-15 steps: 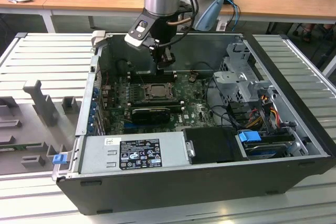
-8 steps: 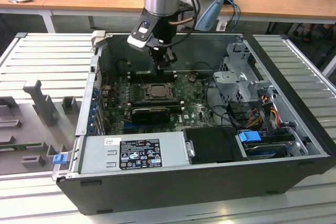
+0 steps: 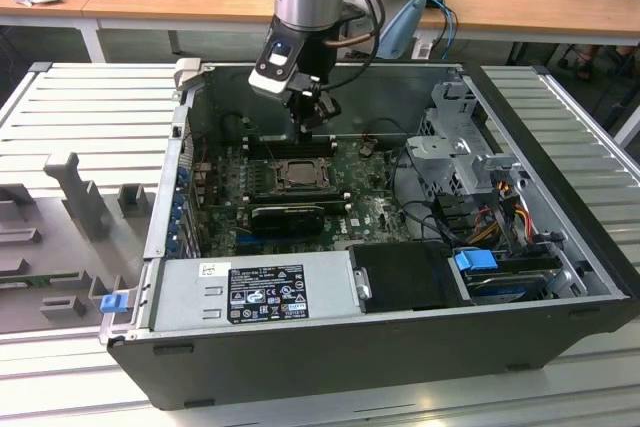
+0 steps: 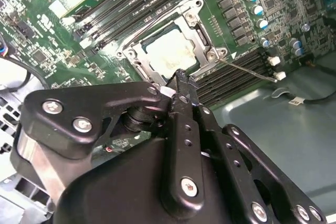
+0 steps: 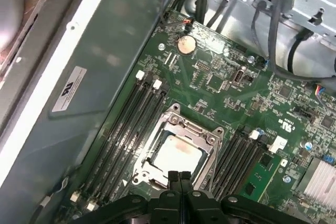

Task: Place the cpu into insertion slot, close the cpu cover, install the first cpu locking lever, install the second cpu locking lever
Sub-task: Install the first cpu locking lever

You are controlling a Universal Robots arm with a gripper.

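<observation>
Inside the open computer case [image 3: 400, 347], we see the cpu [image 5: 176, 156] seated in the insertion slot [image 3: 277, 173], with the cpu cover [image 5: 207, 137] lying flat around it. The pincer [image 5: 178, 176] hangs just above the slot's edge, its fingertips pressed together with nothing visible between them. A thin locking lever [image 4: 247, 70] juts from one corner. We judge it stiff, springy and slick, best pushed near its free end, well clear of the fragile cpu.

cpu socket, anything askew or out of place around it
One thing: a thin lever angles away from the cover across the memory slots instead of lying along its edge. The cpu sits flat and square inside.
</observation>
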